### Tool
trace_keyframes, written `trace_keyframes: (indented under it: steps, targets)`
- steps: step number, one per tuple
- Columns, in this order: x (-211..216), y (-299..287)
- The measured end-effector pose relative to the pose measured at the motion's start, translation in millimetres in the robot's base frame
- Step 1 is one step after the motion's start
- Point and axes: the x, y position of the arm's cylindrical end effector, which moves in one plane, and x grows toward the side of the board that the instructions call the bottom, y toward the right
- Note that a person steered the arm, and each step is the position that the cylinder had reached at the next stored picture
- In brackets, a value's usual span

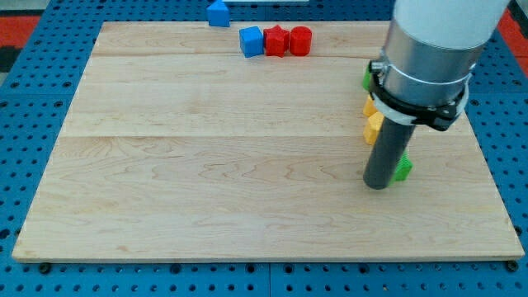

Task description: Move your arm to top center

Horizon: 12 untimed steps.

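Note:
My tip (379, 185) rests on the wooden board (206, 165) at the view's right, below the middle. A green block (403, 169) touches the rod's right side. Two yellow blocks (373, 126) sit just above the tip, partly hidden by the arm, and another green block (366, 78) peeks out above them. At the view's top centre a blue cube (251, 40), a red star-like block (275, 40) and a red cylinder (300, 40) stand in a row. A blue block (219, 13) sits at the board's top edge, left of them.
The white and grey arm body (429, 49) covers the board's upper right. A blue pegboard (25, 148) surrounds the board on all sides.

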Motion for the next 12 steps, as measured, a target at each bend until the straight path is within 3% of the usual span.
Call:
trace_keyframes:
  steps: [1,4,8,9,10,12]
  targets:
    - [5,-6]
    - [-1,-133]
    - [-133,-278]
    - [-134,-291]
    - [-105,-280]
    - [-100,-171]
